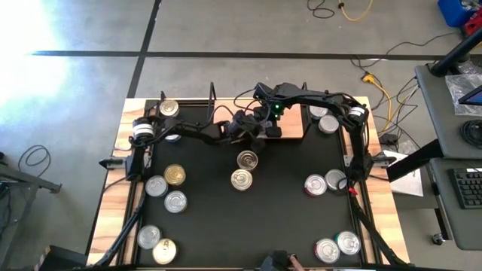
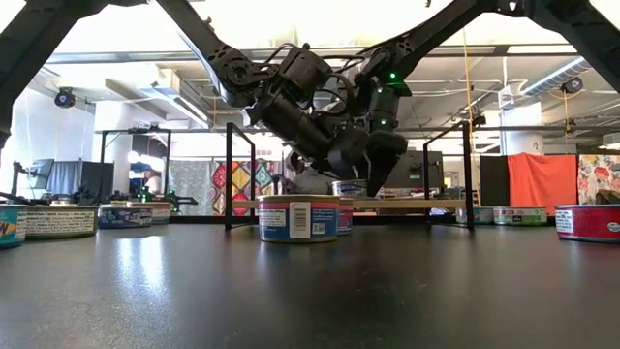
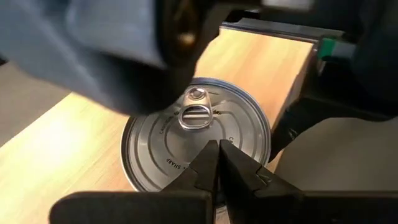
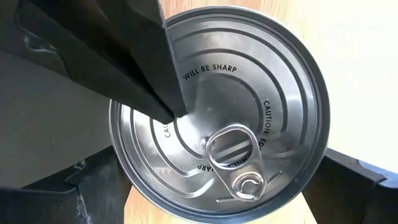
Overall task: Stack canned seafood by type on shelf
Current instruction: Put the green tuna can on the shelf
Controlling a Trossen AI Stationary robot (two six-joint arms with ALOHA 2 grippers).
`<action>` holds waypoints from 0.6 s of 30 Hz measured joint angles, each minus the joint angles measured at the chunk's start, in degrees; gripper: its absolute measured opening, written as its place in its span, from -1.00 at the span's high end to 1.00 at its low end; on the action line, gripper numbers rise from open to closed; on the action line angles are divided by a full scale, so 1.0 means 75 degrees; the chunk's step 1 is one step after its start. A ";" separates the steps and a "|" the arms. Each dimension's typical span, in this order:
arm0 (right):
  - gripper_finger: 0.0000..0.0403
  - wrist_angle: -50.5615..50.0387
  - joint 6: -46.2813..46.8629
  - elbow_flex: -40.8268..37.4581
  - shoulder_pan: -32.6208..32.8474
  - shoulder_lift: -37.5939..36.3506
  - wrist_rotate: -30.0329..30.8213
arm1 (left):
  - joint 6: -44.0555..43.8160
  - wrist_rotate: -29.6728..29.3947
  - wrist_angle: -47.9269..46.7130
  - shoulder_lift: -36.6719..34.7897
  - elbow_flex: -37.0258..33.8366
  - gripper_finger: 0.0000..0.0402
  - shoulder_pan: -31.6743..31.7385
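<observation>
Right end effector spread wide, straddling silver-lidded tin on shelf. Left end effector pinched together, tips just above lid. High view hides tin under arms.

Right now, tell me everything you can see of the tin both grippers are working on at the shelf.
The tin is short, round and labelled around its side, with a ringed silver lid, pull tab and printed caution text. It sits upright, lid up, on the shelf, a light-wood board. The right gripper straddles it, fingers wide at either side. The left gripper is shut, its tips down on the lid beside the tab.
</observation>
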 joint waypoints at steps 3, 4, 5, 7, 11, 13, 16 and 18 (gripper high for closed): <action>-0.89 0.0007 -0.0033 -0.0009 0.0013 0.0000 -0.0048 | 0.0252 0.0112 0.0185 -0.0131 -0.0036 1.00 -0.0004; -0.89 0.0008 -0.0062 -0.0009 0.0021 0.0000 -0.0058 | 0.0332 0.0192 0.0288 -0.0169 -0.0071 1.00 -0.0004; -0.89 0.0003 -0.0125 -0.0009 0.0023 0.0000 -0.0084 | 0.0393 0.0281 0.0469 -0.0221 -0.0140 1.00 -0.0004; -0.89 0.0034 -0.0192 -0.0009 0.0029 0.0000 -0.0194 | 0.0494 0.0613 0.1049 -0.0243 -0.0320 1.00 -0.0004; -0.89 0.0126 -0.0208 -0.0017 0.0035 -0.0016 -0.0735 | 0.0479 0.1231 0.2971 -0.0176 -0.0882 1.00 -0.0007; -0.89 0.0182 -0.0215 -0.0020 0.0028 -0.0026 -0.0901 | 0.0445 0.1171 0.3542 -0.0103 -0.1057 1.00 0.0012; -0.89 0.0334 -0.0159 -0.0020 0.0020 -0.0023 -0.0881 | 0.0399 0.0886 0.3562 -0.0048 -0.1115 1.00 0.0052; -0.89 0.0356 -0.0156 -0.0020 0.0031 -0.0015 -0.0883 | 0.0358 0.0769 0.3387 -0.0032 -0.1115 1.00 0.0080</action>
